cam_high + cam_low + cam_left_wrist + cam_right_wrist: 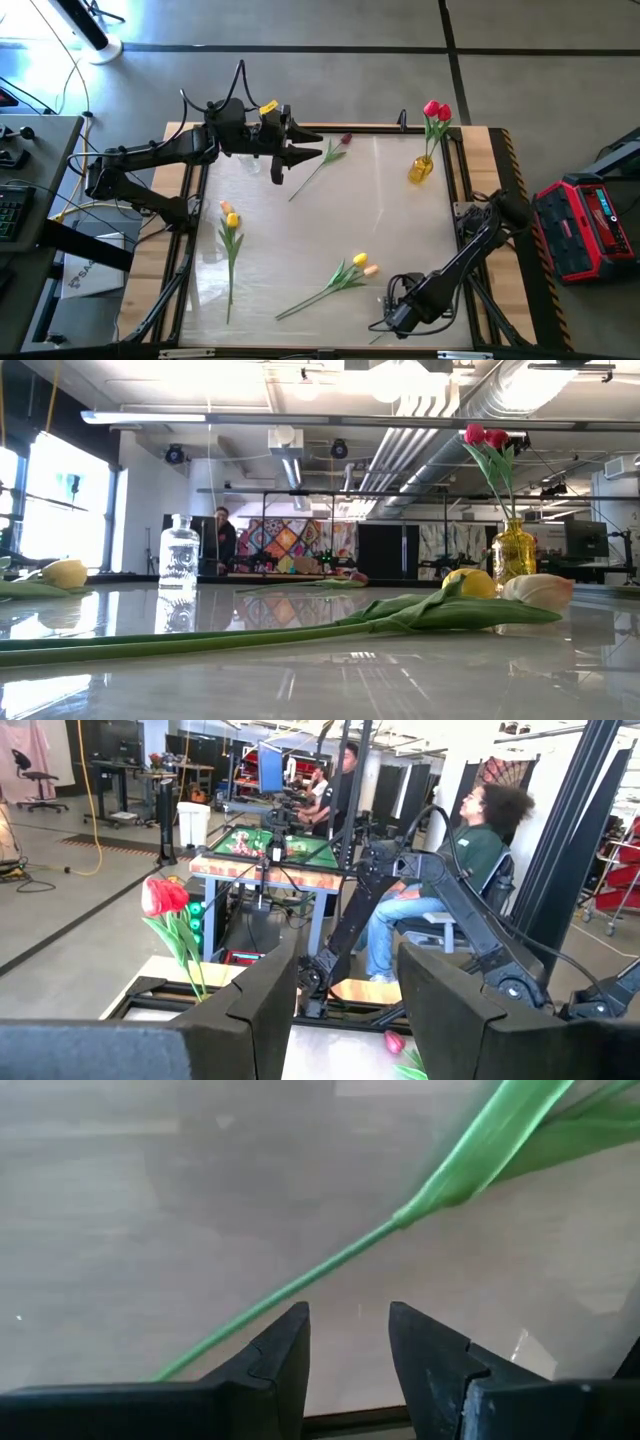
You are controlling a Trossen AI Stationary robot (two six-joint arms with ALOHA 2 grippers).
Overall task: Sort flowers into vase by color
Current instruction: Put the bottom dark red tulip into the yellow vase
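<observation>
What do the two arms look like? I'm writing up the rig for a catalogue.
Both arms are dark, near-black, jointed links with black cables looping along them. The left arm carries a yellow tag near its wrist, and its claw has pointed dark fingers. The right arm is the same build, and its claw has two blocky, matte black fingers with stepped inner faces.
</observation>
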